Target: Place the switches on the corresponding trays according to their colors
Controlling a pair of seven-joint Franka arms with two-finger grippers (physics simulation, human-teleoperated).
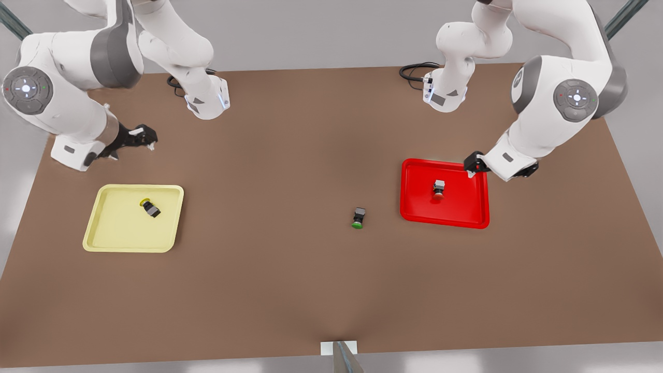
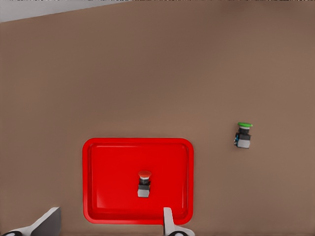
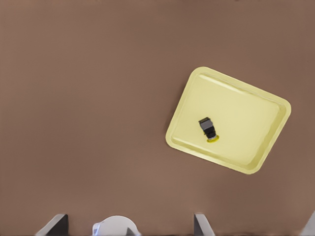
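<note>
On the matte brown tabletop (image 1: 290, 290), the red-capped switch (image 1: 438, 189) lies in the glossy red tray (image 1: 414, 207) and the yellow-capped switch (image 1: 150, 207) in the pale yellow tray (image 1: 114, 233), while the left claw (image 1: 472, 169) over the red tray's rim and the right claw (image 1: 145, 135) above the tabletop are both released.

The left pincer (image 2: 106, 223) and right pincer (image 3: 128, 223) are seemingly cut off at picture edges.

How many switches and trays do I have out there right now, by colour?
Yellow switch: 1, in the yellow tray
Red switch: 1, in the red tray
Green switch: 1, on the bare table
Yellow tray: 1
Red tray: 1
Total: 5
</note>
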